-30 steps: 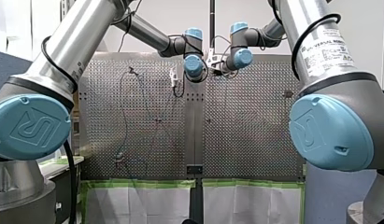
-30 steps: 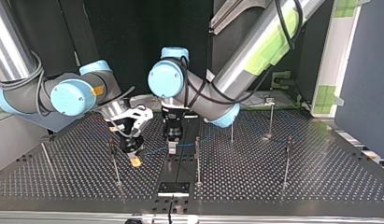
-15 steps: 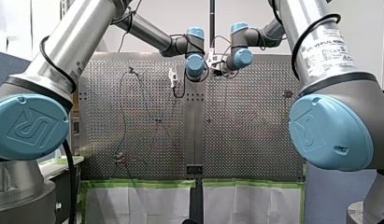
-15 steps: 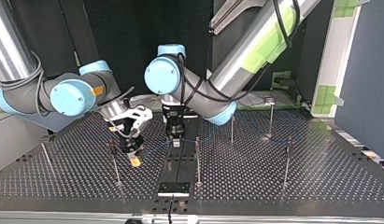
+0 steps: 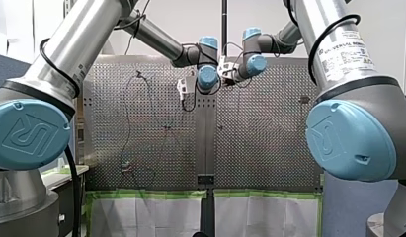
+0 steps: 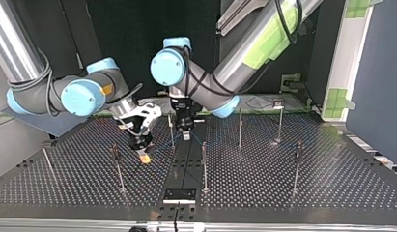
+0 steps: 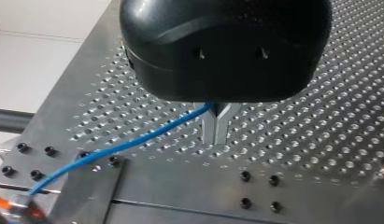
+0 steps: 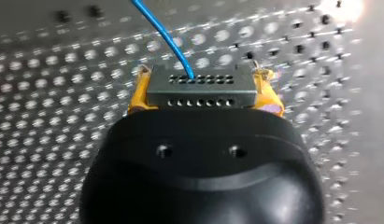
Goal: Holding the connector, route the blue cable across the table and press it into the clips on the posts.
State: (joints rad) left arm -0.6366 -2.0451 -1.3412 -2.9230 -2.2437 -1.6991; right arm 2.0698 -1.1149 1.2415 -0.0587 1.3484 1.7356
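Over at the top view's left, my right gripper [image 6: 144, 155] hangs low above the table [image 6: 292, 193], its yellow pads [image 8: 138, 91] clamped tight on both ends of the grey connector [image 8: 201, 91], from which the blue cable [image 8: 164, 35] leads away ahead of it. At about two o'clock from it, just past a thin post [image 6: 171, 129], my left gripper [image 6: 185, 134] has its metal fingers [image 7: 210, 128] drawn nearly together, closed on the blue cable just above the table.

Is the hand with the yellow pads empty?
No, my right hand is shut on the grey connector, with the blue cable coming out of it.
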